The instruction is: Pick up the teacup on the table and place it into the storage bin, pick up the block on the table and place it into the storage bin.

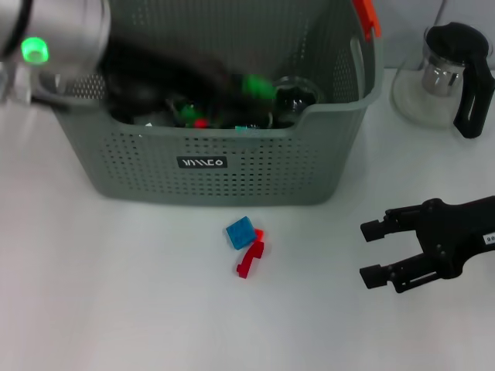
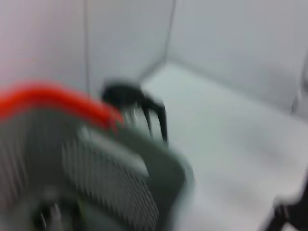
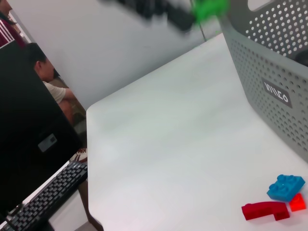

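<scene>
The grey-green perforated storage bin stands at the back of the white table; it also shows in the left wrist view and the right wrist view. My left gripper reaches into the bin from the left, blurred by motion. A clear glass teacup sits inside the bin, right beside the left gripper. A blue block, a red block and a small orange-red piece lie together on the table in front of the bin. My right gripper is open and empty, right of the blocks.
A glass teapot with a black handle and lid stands right of the bin. The bin's orange-red handle tab sticks up at its right end. A person and a keyboard are beyond the table's edge.
</scene>
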